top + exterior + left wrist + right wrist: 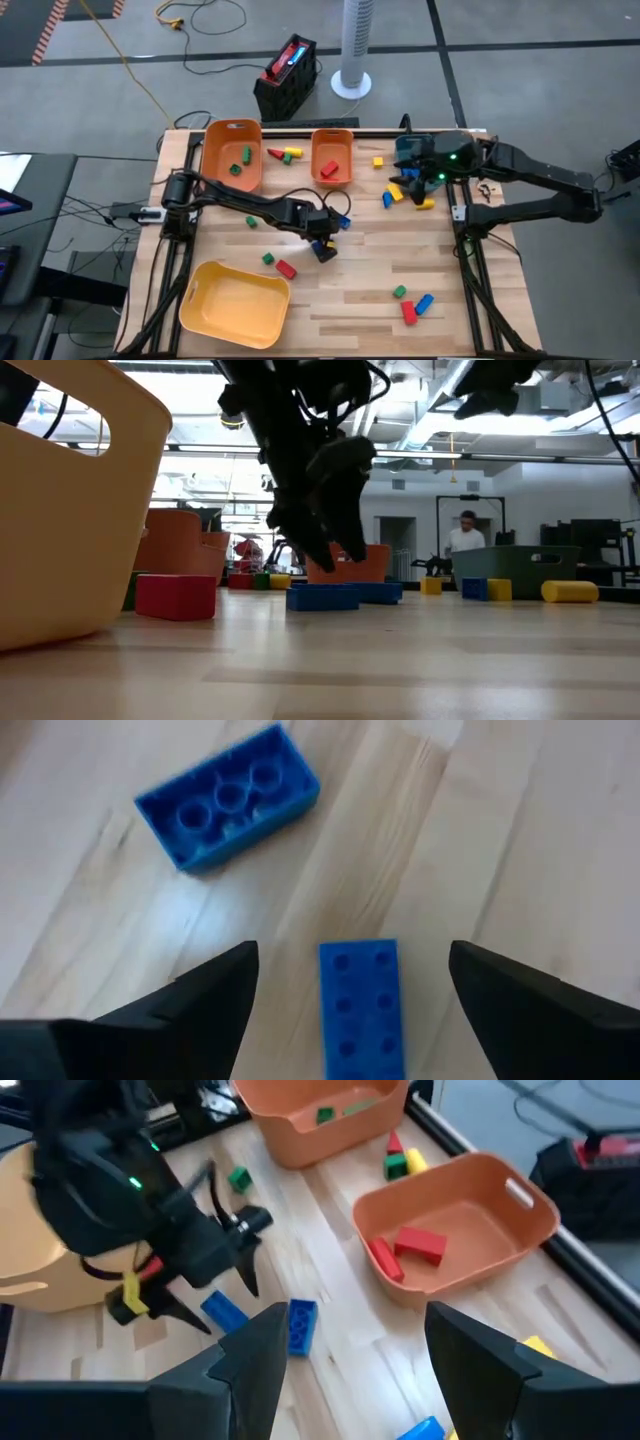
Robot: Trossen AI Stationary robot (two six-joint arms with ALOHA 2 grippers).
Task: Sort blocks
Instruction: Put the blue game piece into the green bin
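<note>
My left gripper is open low over the middle of the table, its fingers either side of a blue block lying flat on the wood, with gaps on both sides. A second blue block lies studs-down just beyond it. In the high view the left gripper is near the table's centre, beside the blue blocks. My right gripper is open and holds nothing. It hovers at the back right over a cluster of blue and yellow blocks.
At the back stand a large orange bin with green blocks and a small orange bin with red ones. A yellow bin is front left and a teal bin back right. Loose blocks lie at the front right and left of centre.
</note>
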